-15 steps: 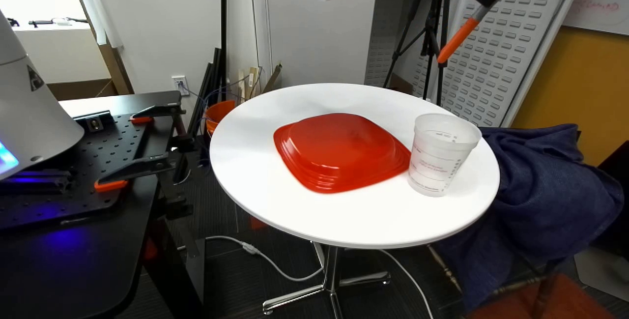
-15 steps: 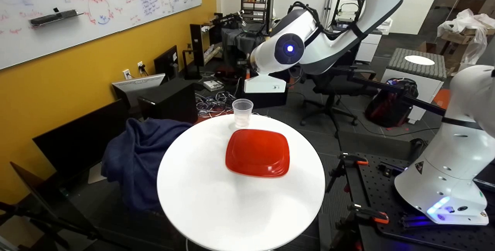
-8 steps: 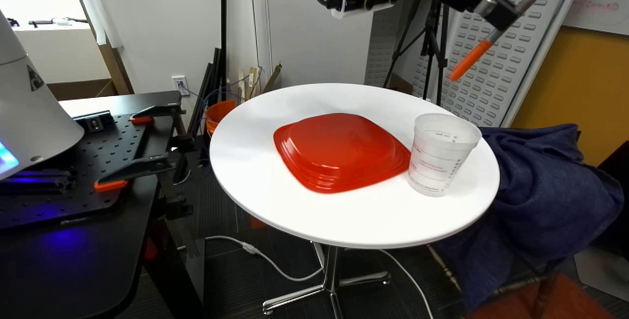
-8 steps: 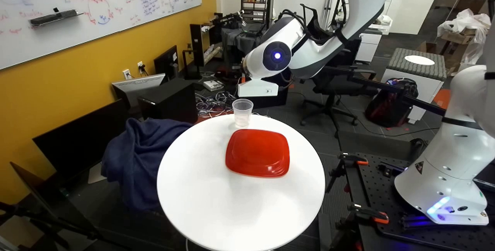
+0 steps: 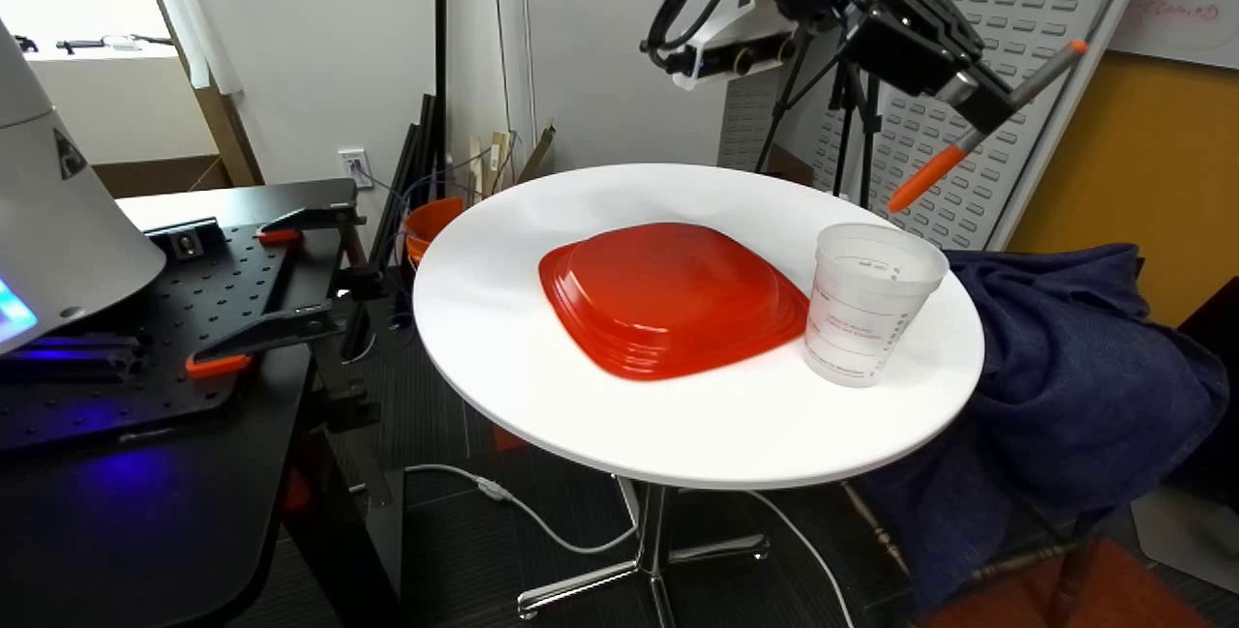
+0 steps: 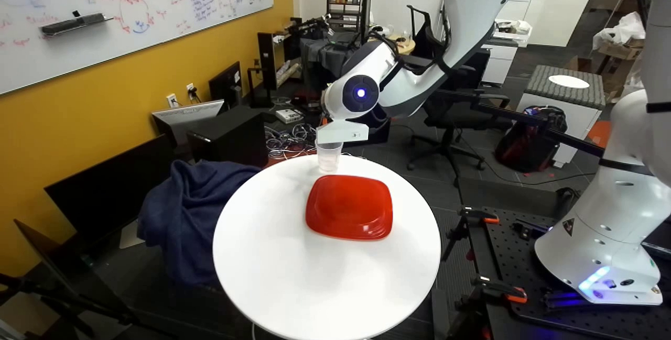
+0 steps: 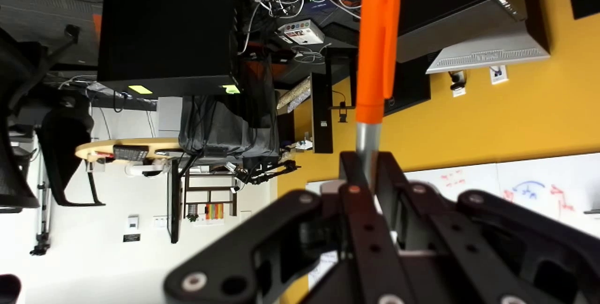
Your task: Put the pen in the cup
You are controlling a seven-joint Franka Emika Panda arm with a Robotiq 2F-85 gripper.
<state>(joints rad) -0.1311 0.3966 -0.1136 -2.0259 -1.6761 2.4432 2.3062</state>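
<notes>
The pen (image 5: 926, 179) has an orange cap and a grey barrel. My gripper (image 5: 989, 107) is shut on its grey barrel and holds it tilted, cap end down. In the wrist view the pen (image 7: 372, 51) sticks out from between the fingertips of the gripper (image 7: 369, 166). The clear cup (image 5: 871, 304) stands upright on the white table beside the red plate. In an exterior view the pen's cap tip appears just above the cup's rim, apart from it. The cup (image 6: 328, 161) is partly hidden by the wrist's white housing. A pale curved rim, apparently the cup's, shows at the wrist view's top.
The red-orange square plate (image 5: 678, 294) lies upside down on the round white table (image 5: 619, 425), close to the cup. A dark blue cloth (image 5: 1065, 396) hangs over something beside the table. A black tripod (image 5: 852, 76) stands behind the arm. The robot base stands on a black table (image 5: 145, 493).
My gripper has come down with the pen in it, toward the cup. The pen's cap end is now close above the cup's rim. The cup and plate have not moved.
</notes>
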